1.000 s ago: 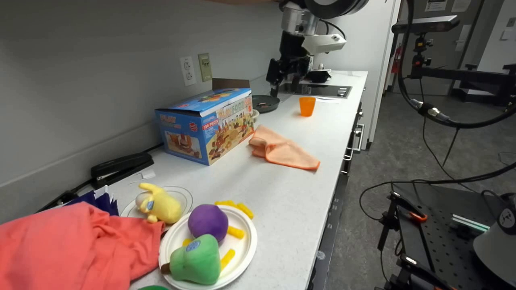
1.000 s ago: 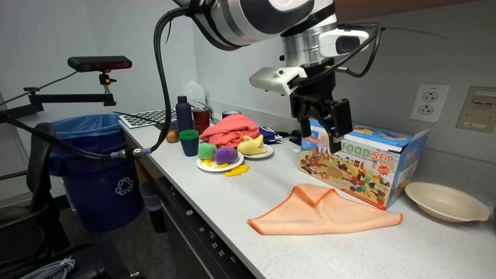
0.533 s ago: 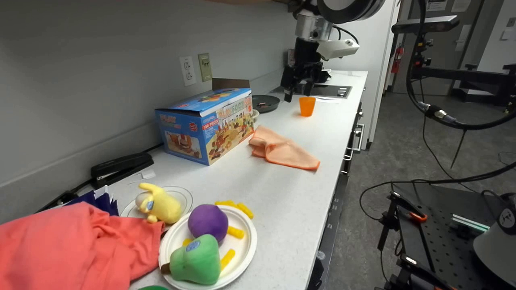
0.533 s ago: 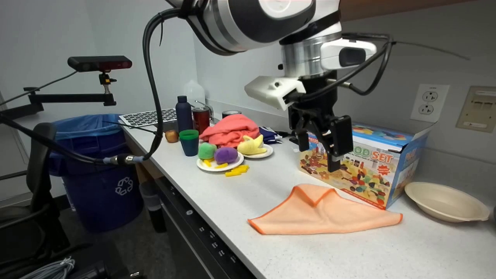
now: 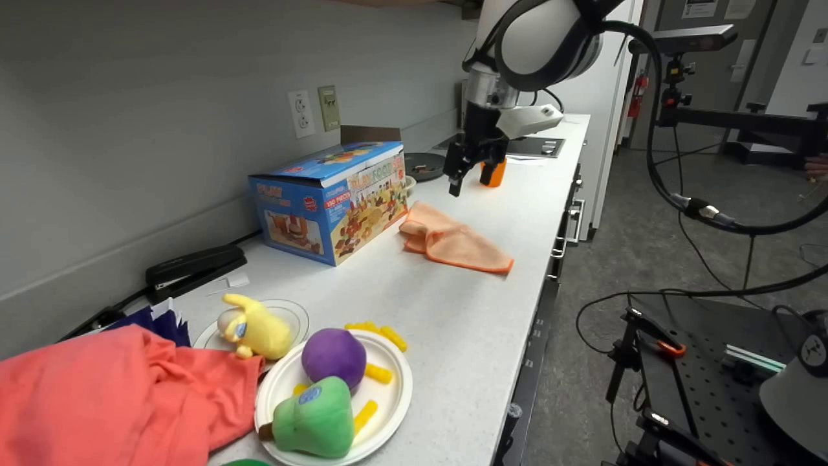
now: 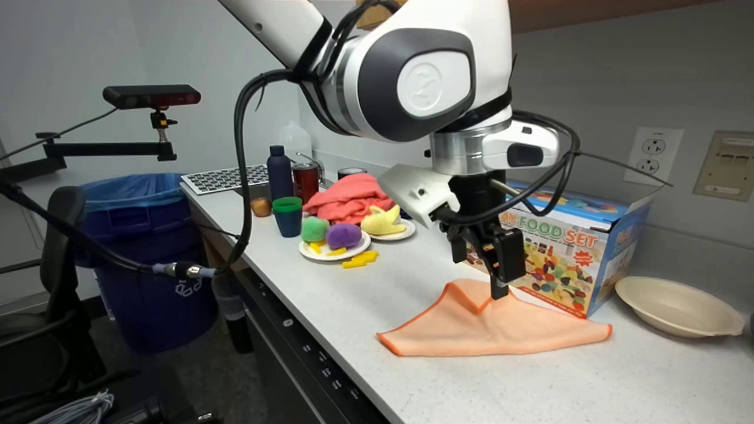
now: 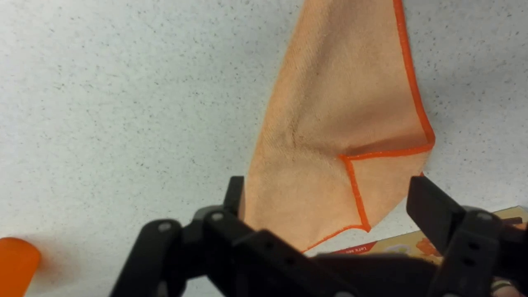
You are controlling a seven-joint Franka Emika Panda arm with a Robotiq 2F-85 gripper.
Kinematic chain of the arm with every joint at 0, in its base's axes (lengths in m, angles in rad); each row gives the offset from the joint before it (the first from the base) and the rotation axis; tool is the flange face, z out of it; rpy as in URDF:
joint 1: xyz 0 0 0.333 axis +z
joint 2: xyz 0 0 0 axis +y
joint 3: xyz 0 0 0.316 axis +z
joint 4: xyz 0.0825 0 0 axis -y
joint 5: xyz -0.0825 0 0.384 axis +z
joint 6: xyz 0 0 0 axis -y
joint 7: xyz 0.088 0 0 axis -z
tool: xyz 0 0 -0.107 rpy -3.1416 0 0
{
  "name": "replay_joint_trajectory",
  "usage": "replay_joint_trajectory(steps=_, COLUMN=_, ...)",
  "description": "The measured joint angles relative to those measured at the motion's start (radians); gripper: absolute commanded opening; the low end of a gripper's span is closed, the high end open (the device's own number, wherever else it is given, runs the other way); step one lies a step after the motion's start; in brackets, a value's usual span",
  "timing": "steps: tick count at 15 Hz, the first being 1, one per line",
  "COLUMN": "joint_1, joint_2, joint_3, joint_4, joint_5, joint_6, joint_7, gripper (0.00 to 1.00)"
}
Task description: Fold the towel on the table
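A peach towel with orange edging (image 5: 460, 246) lies on the white counter in both exterior views (image 6: 506, 333). It is partly folded, roughly a long triangle, with a corner turned over. In the wrist view the towel (image 7: 338, 95) runs from the top down between the fingers, its turned corner near the right finger. My gripper (image 6: 479, 278) points down, open and empty, above the towel's back part near the box. In an exterior view the gripper (image 5: 470, 186) shows past the towel, in front of the orange cup. The wrist view shows wide-apart fingers (image 7: 326, 181); no contact with the towel is visible.
A play food box (image 6: 554, 253) stands against the wall beside the towel. A beige bowl (image 6: 677, 306), a dark pan (image 5: 425, 166) and an orange cup (image 5: 495, 175) are near. A plate (image 5: 394, 414) with plush toys and a red cloth (image 5: 129, 395) lie at the other end.
My arm and gripper have come down, closer to the towel, after a small sideways shift. The gripper stays open. The towel has not moved.
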Motion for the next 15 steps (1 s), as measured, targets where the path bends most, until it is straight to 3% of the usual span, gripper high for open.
replay_joint_trajectory(steps=6, joint_1=0.011, joint_2=0.138, joint_3=0.039, joint_4=0.073, joint_5=0.038, joint_6=0.071, joint_7=0.001, gripper=1.0)
replay_joint_trajectory(steps=15, joint_1=0.033, joint_2=0.292, joint_3=0.064, joint_4=0.173, joint_5=0.037, joint_6=0.078, joint_7=0.001, gripper=1.0)
